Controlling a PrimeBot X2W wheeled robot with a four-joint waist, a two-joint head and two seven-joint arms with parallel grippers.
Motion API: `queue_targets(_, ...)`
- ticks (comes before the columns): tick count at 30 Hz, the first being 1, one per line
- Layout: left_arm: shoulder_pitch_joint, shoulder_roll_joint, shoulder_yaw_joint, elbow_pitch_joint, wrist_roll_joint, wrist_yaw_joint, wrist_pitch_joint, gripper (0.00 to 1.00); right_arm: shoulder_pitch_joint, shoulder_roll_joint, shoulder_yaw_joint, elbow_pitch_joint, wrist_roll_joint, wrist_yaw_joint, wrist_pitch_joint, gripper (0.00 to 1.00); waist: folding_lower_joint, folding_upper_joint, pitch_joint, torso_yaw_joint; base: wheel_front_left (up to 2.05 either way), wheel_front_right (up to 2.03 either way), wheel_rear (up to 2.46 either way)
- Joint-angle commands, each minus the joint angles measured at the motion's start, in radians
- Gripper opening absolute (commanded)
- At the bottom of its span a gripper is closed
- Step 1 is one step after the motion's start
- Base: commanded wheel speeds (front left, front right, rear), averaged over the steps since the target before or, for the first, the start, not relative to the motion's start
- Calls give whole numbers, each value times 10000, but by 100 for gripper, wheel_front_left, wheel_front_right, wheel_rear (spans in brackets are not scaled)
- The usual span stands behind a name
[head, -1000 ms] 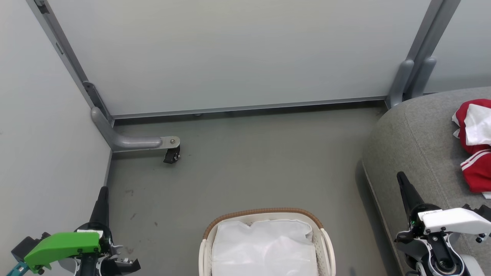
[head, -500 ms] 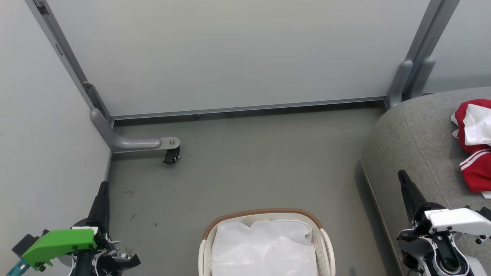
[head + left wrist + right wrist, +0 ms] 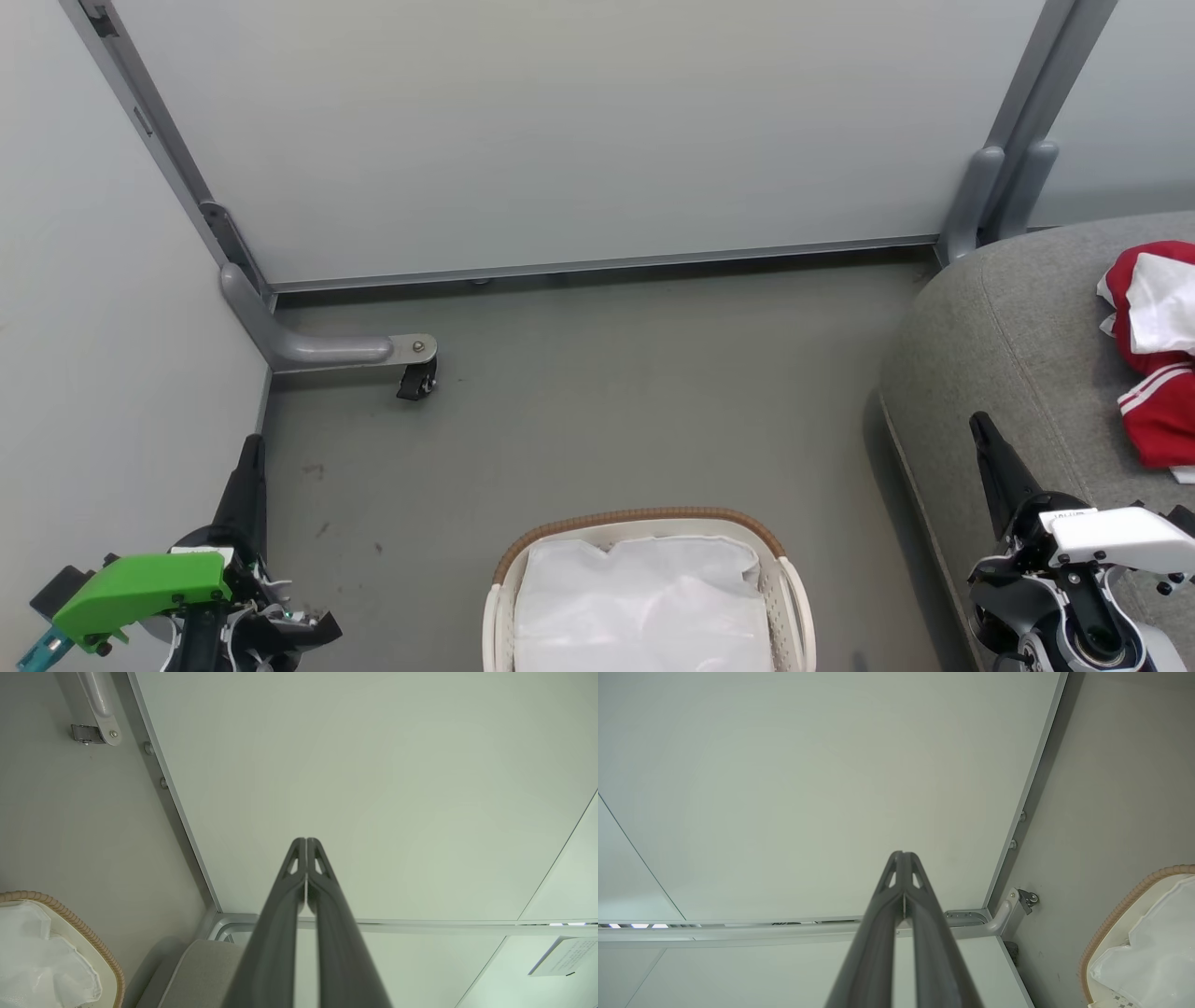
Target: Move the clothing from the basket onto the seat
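At the bottom left of the head view, the left gripper (image 3: 249,462) has its 2 dark fingers pressed together and holds nothing. At the bottom right, the right gripper (image 3: 985,443) is closed and empty too. Both wrist views show the jaws meeting at the tips.

Bottom centre stands the basket (image 3: 644,516). Its white liner sheet (image 3: 644,597) is visible and no red cloth is, though the bottom edge cuts off its near part.

Further up on the right, the clothing (image 3: 1153,355) lies in a red heap on the seat (image 3: 1008,327), running out of the frame. Beyond are the grey floor (image 3: 607,401), a castor (image 3: 417,378) and the pale wall panel (image 3: 560,140).

The job looks nearly or wholly done. A garment could be hidden under the liner. Another reach into the basket could then pinch the sheet instead, because both are soft and bunch together.
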Motion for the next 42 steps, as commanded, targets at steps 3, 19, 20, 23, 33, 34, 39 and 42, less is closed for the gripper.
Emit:
queue_targets(3,-99,69,27,-8,-28,-56,37,0,106,-59,-17,-41,31,-3,18,0,0,0,0,0,0,0,0)
queue_targets(19,-99,68,25,-8,-29,-57,36,0,106,-59,-16,-39,32,-3,17,0,0,0,0,0,0,0,0)
queue_targets(20,-99,68,25,-11,-29,-57,36,0,106,-59,-16,-39,32,-3,17,0,0,0,0,0,0,0,0)
queue_targets(23,-99,68,25,-8,-29,-57,35,0,106,-59,-16,-39,33,-3,16,0,0,0,0,0,0,0,0)
queue_targets(33,-99,68,24,-9,-30,-57,35,0,106,-59,-15,-40,33,-3,16,0,0,0,0,0,0,0,0)
queue_targets(34,-99,68,24,-12,-30,-57,35,0,106,-59,-15,-40,33,-3,16,0,0,0,0,0,0,0,0)
queue_targets(39,-99,68,24,-9,-30,-57,35,0,106,-59,-15,-40,33,-3,16,0,0,0,0,0,0,0,0)
queue_targets(42,-99,68,24,-11,-30,-57,35,0,106,-59,-15,-40,33,-3,15,0,0,0,0,0,0,0,0)
